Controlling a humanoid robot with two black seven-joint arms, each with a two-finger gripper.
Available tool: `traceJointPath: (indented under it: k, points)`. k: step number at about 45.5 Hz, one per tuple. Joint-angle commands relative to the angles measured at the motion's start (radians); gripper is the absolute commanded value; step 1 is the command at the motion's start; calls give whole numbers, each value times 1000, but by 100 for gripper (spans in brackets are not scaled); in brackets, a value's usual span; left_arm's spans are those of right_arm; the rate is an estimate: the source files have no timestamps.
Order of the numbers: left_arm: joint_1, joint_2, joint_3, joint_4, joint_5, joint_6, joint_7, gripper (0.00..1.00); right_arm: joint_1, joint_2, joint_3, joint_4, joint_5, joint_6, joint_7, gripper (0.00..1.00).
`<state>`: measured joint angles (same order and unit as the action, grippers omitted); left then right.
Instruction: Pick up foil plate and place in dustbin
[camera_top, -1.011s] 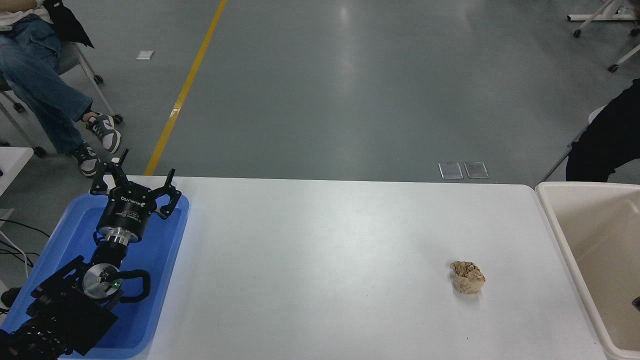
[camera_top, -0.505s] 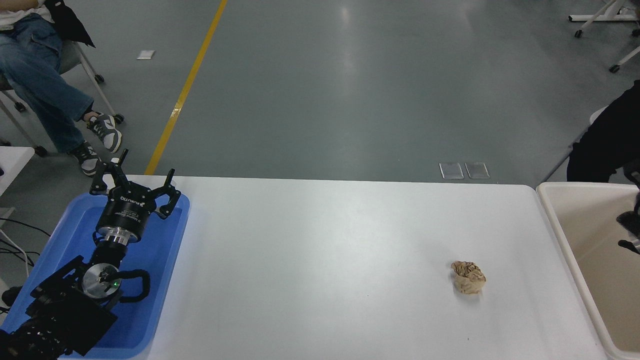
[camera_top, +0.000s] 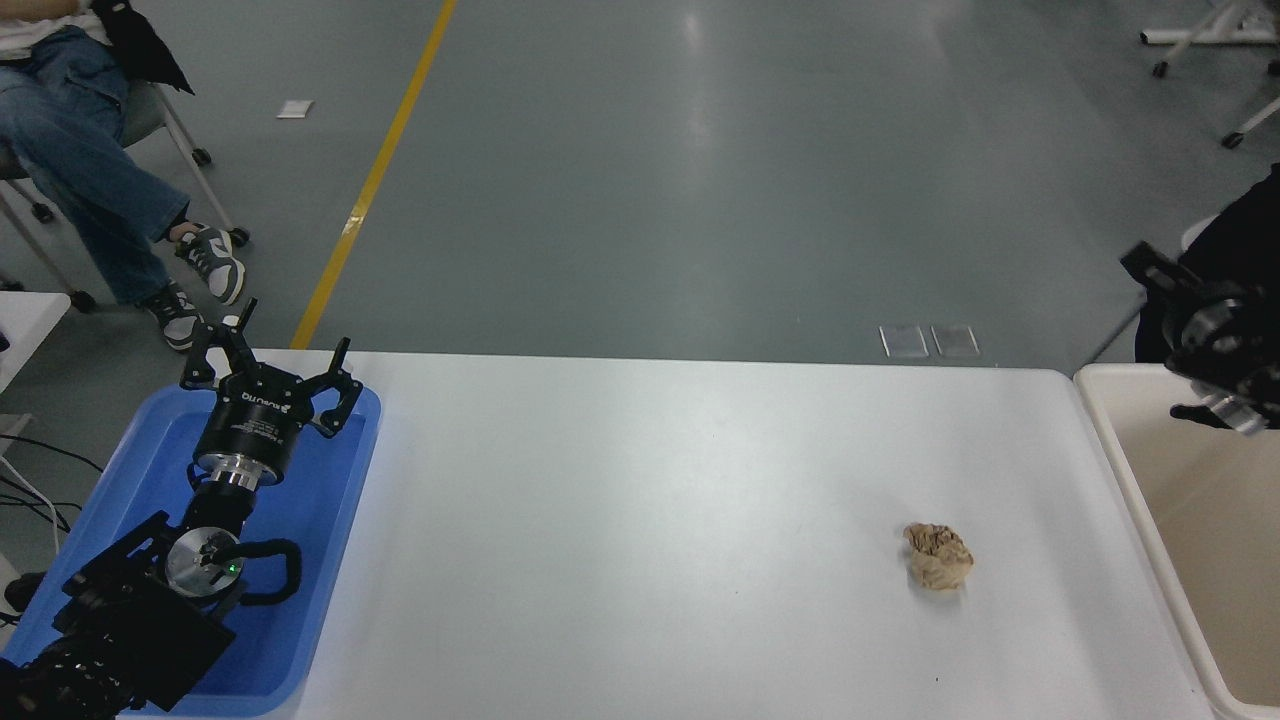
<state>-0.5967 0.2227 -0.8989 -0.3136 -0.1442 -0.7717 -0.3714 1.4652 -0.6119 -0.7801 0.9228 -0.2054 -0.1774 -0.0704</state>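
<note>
— Two arms are in your view. The left one lies at the lower left, over the blue tray, and its pincer points toward the far edge of the counter with the fingers spread apart, gripping nothing.

— And the right one?

— You see it only at the right edge, where the right pincer hangs above the far end of the dustbin. It is blurred and partly cut off by the frame, so I cannot tell you whether it is apart or together.

— Where does the dustbin stand?

— Just beside the counter's right end, a cream bin with a rounded rim. Only its left side and part of its inner wall show; the rest runs out of the frame.

— What about the foil plate?

— I cannot tell you where it is from this view.

— Anything on the counter itself?

— One crumpled brown paper ball, lying on the right half, near the dustbin but apart from it — well away from the blue tray. Beyond the counter, at the top left, a person in jeans sits on a chair on the grey floor.
</note>
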Motion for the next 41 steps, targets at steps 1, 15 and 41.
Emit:
traceJointPath:
  k: [1,15,41]
  points:
    - [0,0,0,-1,0,0,0,100,282,-62,-201,192,-23,292,-5,100]
    - [0,0,0,-1,0,0,0,100,610,-60,-404,301,-57,826,-8,100]
    - [0,1,0,-1,0,0,0,100,912,-9,-459,501,-91,963,-8,100]
